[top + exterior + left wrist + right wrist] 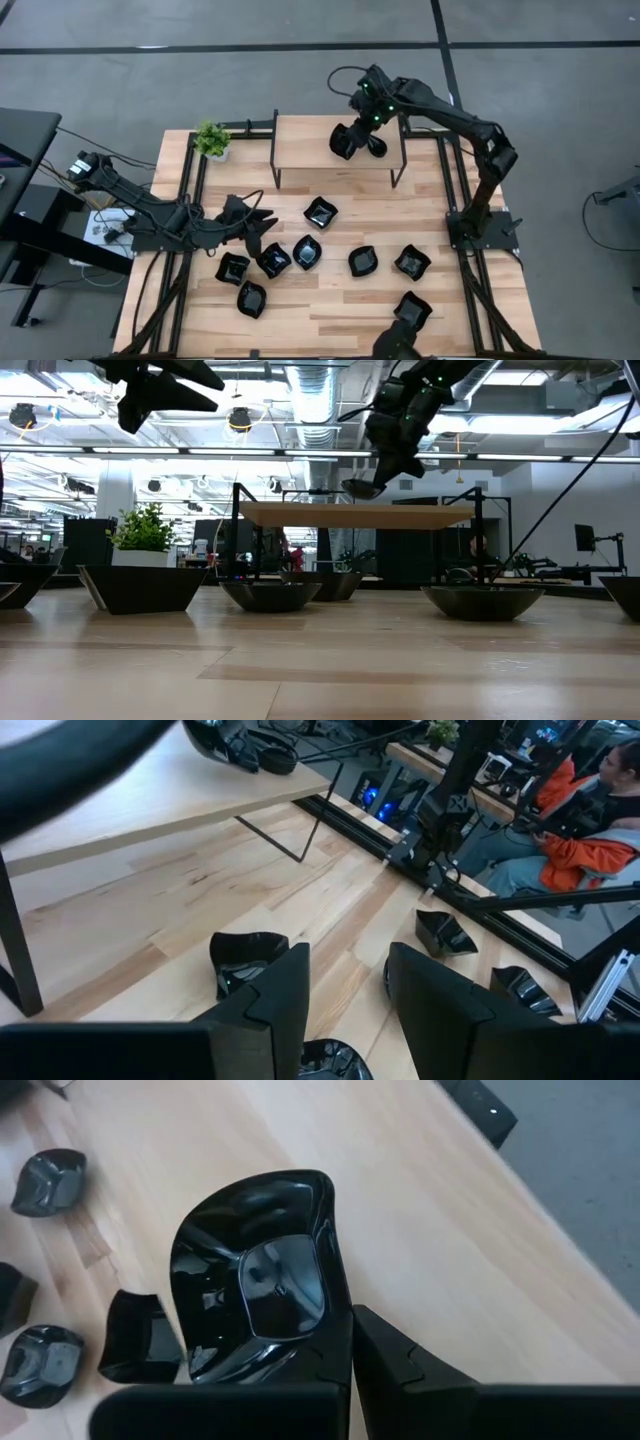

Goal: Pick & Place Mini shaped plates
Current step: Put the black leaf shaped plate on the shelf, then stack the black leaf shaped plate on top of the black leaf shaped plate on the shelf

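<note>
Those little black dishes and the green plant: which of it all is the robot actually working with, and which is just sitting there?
Part of the job:
- small glossy black dishes on the wooden table
- one glossy black dish gripped in the right hand, over the raised wooden shelf
- left hand, open above the dishes

Just sitting there:
- small green potted plant at the table's corner
- person in orange beyond the table

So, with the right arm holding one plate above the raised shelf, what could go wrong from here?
1. The right pincer pinches the held plate only at its rim, and the plate is glossy; it might slip and fall onto the shelf.
2. The left pincer hangs open over crowded plates; coming down, a finger may knock a neighbour.
</note>
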You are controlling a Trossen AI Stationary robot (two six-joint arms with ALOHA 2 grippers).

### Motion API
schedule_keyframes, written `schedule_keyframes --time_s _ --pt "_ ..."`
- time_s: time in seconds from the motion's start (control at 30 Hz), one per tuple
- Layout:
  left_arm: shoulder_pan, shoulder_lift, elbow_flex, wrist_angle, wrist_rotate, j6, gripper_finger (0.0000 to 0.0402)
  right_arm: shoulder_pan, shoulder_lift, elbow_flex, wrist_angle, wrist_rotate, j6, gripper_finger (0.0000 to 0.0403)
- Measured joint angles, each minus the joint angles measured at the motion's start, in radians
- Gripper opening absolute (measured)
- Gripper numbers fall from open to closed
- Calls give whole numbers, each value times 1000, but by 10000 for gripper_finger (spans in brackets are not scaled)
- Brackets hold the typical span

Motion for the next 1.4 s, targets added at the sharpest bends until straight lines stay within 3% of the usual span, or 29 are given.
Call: schedule_keyframes --time_s 0.9,1.4 --pt "0 0 0 0 45 8 140 -14 0 -1 -17 3 1 0" --pt "0 0 0 1 46 8 140 -14 26 -2 23 29 0 31"
